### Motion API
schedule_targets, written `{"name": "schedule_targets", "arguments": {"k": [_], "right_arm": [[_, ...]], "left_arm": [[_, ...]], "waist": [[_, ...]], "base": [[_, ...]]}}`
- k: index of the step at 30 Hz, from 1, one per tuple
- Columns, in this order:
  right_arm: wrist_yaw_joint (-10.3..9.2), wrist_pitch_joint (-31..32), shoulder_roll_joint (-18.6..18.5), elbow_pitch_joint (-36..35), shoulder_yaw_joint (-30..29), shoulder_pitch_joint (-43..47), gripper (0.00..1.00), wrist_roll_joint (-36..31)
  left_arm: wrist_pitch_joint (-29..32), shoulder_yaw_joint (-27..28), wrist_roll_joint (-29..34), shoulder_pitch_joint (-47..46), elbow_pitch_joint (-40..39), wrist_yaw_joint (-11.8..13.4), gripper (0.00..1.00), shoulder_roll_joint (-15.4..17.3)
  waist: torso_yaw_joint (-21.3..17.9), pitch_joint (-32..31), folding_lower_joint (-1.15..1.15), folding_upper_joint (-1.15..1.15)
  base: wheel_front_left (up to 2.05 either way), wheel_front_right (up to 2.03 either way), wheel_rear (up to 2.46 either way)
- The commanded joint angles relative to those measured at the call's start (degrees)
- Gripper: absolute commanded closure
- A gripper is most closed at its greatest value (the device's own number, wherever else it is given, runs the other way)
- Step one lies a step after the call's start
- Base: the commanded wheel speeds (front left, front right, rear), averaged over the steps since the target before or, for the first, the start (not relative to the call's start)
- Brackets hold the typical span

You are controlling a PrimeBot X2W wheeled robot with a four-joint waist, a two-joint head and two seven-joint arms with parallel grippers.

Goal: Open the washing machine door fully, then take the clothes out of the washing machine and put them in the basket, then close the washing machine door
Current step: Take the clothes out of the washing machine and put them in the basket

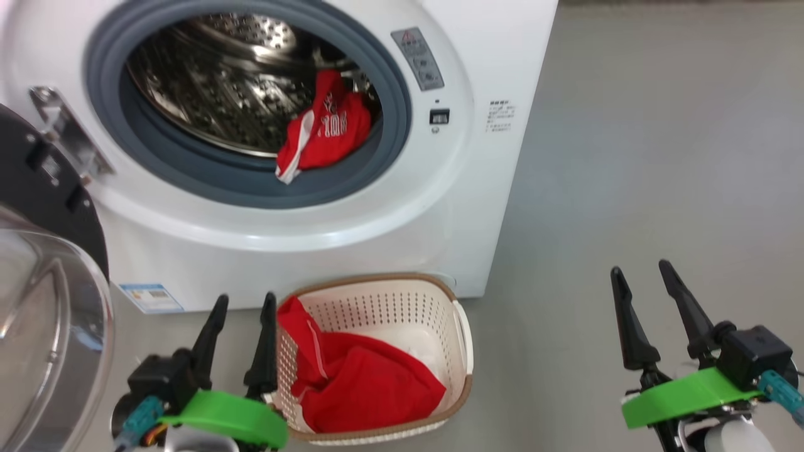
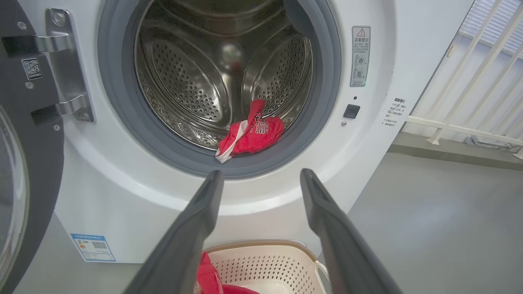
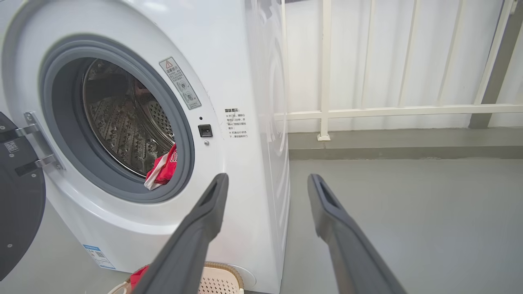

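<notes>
The door (image 1: 44, 301) of the washing machine (image 1: 352, 238) stands swung wide on my left, leaving the drum (image 1: 207, 94) reachable. One red garment (image 1: 326, 129) lies at the drum's front lip. A second red garment (image 1: 364, 383) lies in the basket (image 1: 402, 301), set just below the opening to catch clothes. My left gripper (image 1: 245, 297) and right gripper (image 1: 640, 266) hover low, fingers spread, empty.

- The picture's left edge cuts off most of the washing machine door (image 1: 47, 314).
- The top of the washing machine (image 1: 377, 213) is cut off too.
- We cannot read the small print on the blue label (image 1: 151, 297) or the warning label (image 1: 418, 58).
- The left gripper (image 1: 245, 297) hides part of the left rim of the basket (image 1: 377, 307).
- Folds hide some lettering on the red garment (image 1: 326, 129) in the drum.
</notes>
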Motion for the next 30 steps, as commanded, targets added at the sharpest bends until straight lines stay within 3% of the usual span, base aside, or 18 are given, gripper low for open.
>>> {"name": "schedule_targets", "arguments": {"k": [1,15,30], "right_arm": [[0.36,-0.36,-0.21,-1.62,0.76,0.26,0.0,-0.91],[0.36,-0.36,-0.21,-3.43,-0.06,5.15,0.0,-0.98],[0.36,-0.36,-0.21,-3.05,0.53,5.37,0.0,-0.44]], "left_arm": [[-0.67,2.11,0.92,0.36,-1.87,0.84,0.0,1.28],[-0.68,3.04,1.97,6.1,-5.91,2.61,0.0,2.98],[-0.65,1.75,0.9,6.63,-6.1,1.21,0.0,2.96]], "waist": [[0.25,-2.9,0.0,0.0],[0.49,-5.87,0.0,0.0],[0.04,-6.46,0.0,0.0]], "base": [[0.0,0.0,0.0],[0.0,0.0,0.0],[0.0,0.0,0.0]]}}
